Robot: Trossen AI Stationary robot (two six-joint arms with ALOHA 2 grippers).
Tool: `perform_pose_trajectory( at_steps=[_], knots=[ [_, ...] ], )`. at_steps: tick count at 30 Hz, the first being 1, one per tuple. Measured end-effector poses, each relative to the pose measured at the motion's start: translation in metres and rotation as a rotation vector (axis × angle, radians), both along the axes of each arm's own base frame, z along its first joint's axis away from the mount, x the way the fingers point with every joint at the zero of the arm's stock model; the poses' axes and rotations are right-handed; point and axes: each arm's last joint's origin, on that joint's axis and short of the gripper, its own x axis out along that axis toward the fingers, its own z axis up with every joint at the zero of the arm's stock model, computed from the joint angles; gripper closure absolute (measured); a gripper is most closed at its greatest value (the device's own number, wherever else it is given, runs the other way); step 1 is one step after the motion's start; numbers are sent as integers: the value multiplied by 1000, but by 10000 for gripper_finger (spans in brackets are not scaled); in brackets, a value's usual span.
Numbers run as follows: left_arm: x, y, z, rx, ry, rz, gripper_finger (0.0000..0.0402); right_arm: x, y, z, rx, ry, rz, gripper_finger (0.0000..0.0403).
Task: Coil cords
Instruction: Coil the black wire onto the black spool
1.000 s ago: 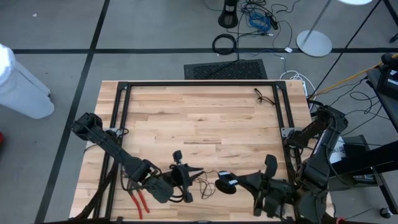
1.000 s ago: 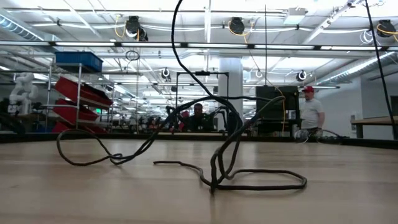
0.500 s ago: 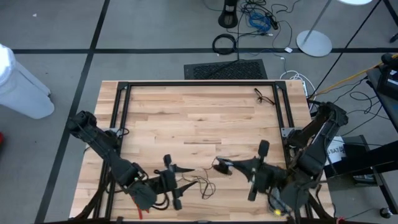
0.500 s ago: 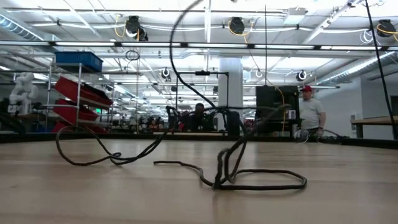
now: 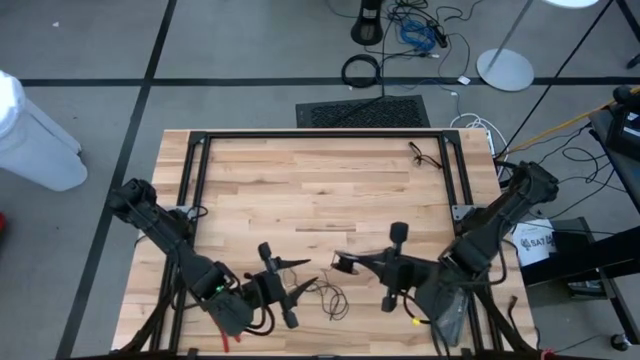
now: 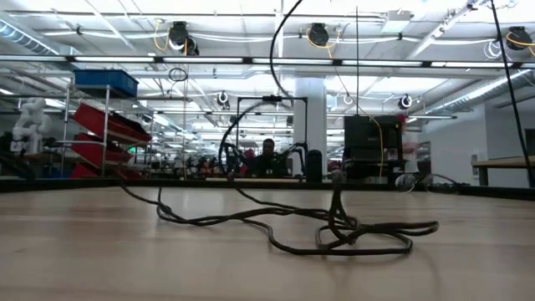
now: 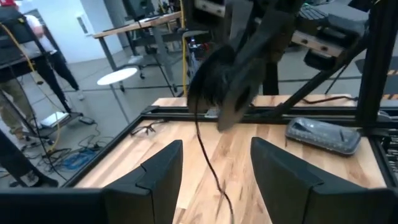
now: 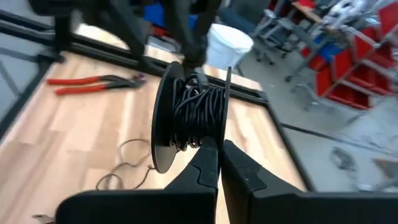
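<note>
Red pliers point(image 8: 93, 81) beside cord point(image 5: 330, 298)

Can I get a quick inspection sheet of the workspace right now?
Surface: wooden table, inside a black frame.
Job's things: thin black cord lying loose; part wound on a spool.
Clutter: red-handled pliers; glasses near the far right corner.
End effectors: left end effector open, holding nothing; right end effector shut on the spool.
Cables: thick black cable ring and blue cable on the floor.
Surroundings: white bucket; red bins.
</note>
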Motion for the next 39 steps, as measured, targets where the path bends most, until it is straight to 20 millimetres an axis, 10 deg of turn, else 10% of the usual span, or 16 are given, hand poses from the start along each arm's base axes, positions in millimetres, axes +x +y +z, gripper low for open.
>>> perform_pose_trajectory(
  at_steps=[39],
  knots=[
    [23, 6, -18, 51, 121, -221, 208, 29, -13, -27, 26, -21, 248, 403]
  ],
)
